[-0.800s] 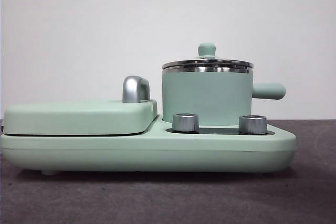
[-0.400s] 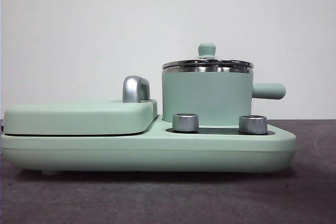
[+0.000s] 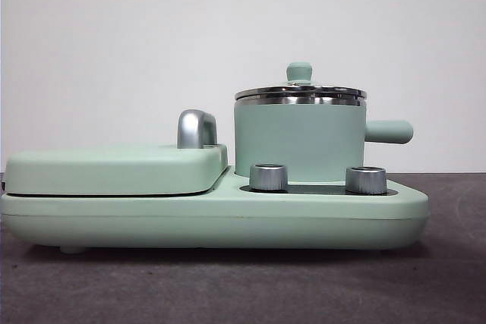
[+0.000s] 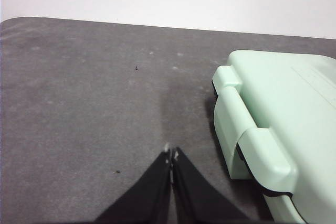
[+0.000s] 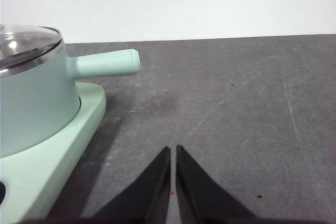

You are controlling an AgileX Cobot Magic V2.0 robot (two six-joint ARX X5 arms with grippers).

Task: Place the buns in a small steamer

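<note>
No step is begun. The small steamer (image 3: 299, 138) is seated on the base unit (image 3: 213, 218), lid (image 3: 300, 93) on. No buns are seen. Left gripper (image 4: 171, 157) and right gripper (image 5: 172, 153) are held off to the sides, jaws closed, empty. Lid removal is judged to be required first.

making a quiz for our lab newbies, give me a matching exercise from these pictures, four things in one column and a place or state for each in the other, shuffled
Things:
1. small steamer
2. lid
3. left gripper
4. two steel knobs

Places or states:
A. shut, over bare dark table beside the griddle end of the appliance
B. on the appliance's base, in front of the pot
C. stands on the base, stubby handle pointing away from the griddle section
D. closed on the pot, green knob on top

Pairs: 1-C, 2-D, 3-A, 4-B
</note>
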